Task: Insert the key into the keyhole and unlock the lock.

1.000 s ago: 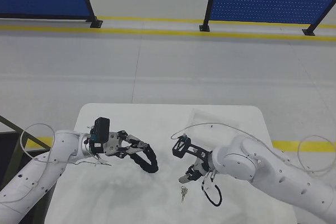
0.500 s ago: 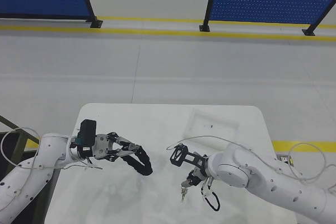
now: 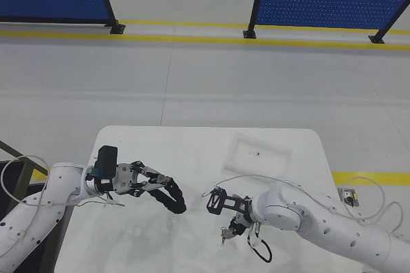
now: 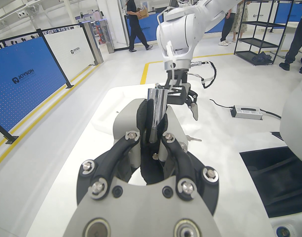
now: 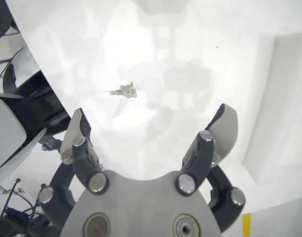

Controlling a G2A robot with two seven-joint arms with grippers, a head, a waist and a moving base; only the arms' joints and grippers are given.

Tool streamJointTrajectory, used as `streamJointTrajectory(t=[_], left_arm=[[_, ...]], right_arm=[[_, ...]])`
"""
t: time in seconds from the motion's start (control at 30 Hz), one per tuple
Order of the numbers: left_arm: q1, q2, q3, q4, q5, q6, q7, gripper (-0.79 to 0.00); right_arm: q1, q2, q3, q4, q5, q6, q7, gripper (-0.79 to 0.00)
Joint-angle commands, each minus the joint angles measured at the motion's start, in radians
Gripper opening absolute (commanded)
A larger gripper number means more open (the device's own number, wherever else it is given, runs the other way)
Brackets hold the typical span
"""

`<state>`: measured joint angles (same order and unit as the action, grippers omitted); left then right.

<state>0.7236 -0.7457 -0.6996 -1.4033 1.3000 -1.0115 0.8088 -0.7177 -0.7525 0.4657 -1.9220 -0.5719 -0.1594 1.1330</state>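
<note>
The lock (image 4: 156, 114), a chrome cylinder on a black body, is clamped upright in my left gripper (image 4: 153, 124), which is shut on it. From above, the left gripper (image 3: 172, 200) holds the lock (image 3: 165, 197) over the table's left-middle. The small silver key (image 5: 125, 91) lies flat on the white table (image 5: 165, 38), just beyond my right gripper (image 5: 151, 117), which hangs open above it with nothing between its fingers. In the top view the key (image 3: 223, 236) lies under the right gripper (image 3: 231, 226), near the front edge. The left wrist view shows the key (image 4: 194, 139) and the right gripper (image 4: 188, 99) behind the lock.
A shallow white tray (image 3: 257, 153) sits at the back right of the table; its raised edge (image 5: 284, 99) shows beside the right gripper. The table's straight edge (image 5: 34, 57) runs well away from the key on one side.
The left arm drew back to the left with the lock, then held still. The right gripper came down and toward the front edge, ending over the key.
</note>
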Motion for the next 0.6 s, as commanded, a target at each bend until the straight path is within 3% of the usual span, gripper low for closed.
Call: streamJointTrajectory(t=[0.0,0.07,0.2,0.23,0.3,0.4,0.57], left_arm=[[0.000,0.000,0.000,0.000,0.000,0.000,0.000,-0.785],[0.000,0.000,0.000,0.000,0.000,0.000,0.000,-0.785],[0.000,0.000,0.000,0.000,0.000,0.000,0.000,-0.785],[0.000,0.000,0.000,0.000,0.000,0.000,0.000,-0.785],[0.000,0.000,0.000,0.000,0.000,0.000,0.000,-0.785],[0.000,0.000,0.000,0.000,0.000,0.000,0.000,-0.785],[0.000,0.000,0.000,0.000,0.000,0.000,0.000,-0.785]], right_arm=[[-0.010,-0.007,-0.016,0.019,-0.015,-0.022,-0.006,0.000],[-0.018,-0.019,-0.033,0.038,-0.028,-0.038,-0.022,0.000],[-0.016,-0.049,-0.058,0.085,-0.043,-0.049,-0.037,-0.289],[-0.015,-0.056,-0.063,0.092,-0.046,-0.049,-0.039,-0.305],[-0.011,-0.068,-0.071,0.100,-0.051,-0.053,-0.038,-0.413],[-0.008,-0.082,-0.075,0.112,-0.057,-0.051,-0.029,-0.459],[-0.011,-0.100,-0.080,0.131,-0.071,-0.050,-0.018,-0.471]])
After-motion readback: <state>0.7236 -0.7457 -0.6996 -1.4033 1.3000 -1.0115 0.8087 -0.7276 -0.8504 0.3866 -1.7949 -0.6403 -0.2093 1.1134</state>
